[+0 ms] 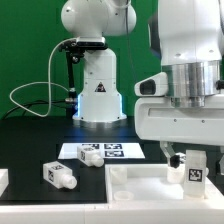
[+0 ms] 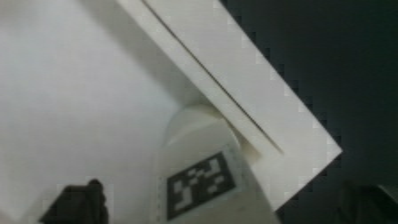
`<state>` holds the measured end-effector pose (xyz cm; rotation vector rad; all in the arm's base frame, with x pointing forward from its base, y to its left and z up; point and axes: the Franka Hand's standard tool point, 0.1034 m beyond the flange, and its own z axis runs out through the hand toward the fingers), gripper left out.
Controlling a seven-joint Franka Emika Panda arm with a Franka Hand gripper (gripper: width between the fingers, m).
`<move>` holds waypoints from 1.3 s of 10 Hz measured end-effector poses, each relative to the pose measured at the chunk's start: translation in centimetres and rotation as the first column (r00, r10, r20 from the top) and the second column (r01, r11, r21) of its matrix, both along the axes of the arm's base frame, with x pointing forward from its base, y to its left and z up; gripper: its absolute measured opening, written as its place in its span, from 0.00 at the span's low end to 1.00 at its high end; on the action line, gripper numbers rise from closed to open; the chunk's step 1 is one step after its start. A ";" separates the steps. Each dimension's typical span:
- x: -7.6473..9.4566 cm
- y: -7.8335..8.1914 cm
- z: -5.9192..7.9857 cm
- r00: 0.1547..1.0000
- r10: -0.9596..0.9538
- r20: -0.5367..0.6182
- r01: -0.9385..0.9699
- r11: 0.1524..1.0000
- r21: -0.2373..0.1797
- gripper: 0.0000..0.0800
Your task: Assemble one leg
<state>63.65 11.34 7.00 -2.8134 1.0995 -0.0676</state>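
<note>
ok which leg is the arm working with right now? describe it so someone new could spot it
Start at the big white panel in the foreground of the exterior view. Near its right end, directly under the arm's tool, one leg stands upright on the panel. The other legs lie tipped over on the black table further to the exterior view's left, near the marker board.
</note>
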 end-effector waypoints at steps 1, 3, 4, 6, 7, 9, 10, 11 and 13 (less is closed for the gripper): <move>0.0 -0.1 0.0 1.000 -0.001 0.000 0.001 1.000 0.000 0.66; 0.0 0.0 0.0 0.989 -0.147 -0.016 0.147 0.989 0.013 0.46; -0.2 0.1 -0.1 0.977 -0.208 -0.033 0.209 0.978 0.017 0.36; -0.1 0.1 -0.1 0.912 -0.407 -0.056 0.409 0.912 0.025 0.36; -0.1 0.3 -0.1 0.853 -0.516 -0.074 0.519 0.854 0.026 0.36; 0.5 0.3 -0.2 0.649 -0.750 -0.126 0.758 0.652 0.024 0.36; 0.8 0.5 -0.3 0.483 -0.862 -0.153 0.874 0.486 0.019 0.36; 1.0 1.1 -0.5 0.297 -0.941 -0.164 0.954 0.298 0.021 0.36; 1.3 1.7 -0.5 0.320 -0.936 -0.148 0.947 0.318 0.040 0.36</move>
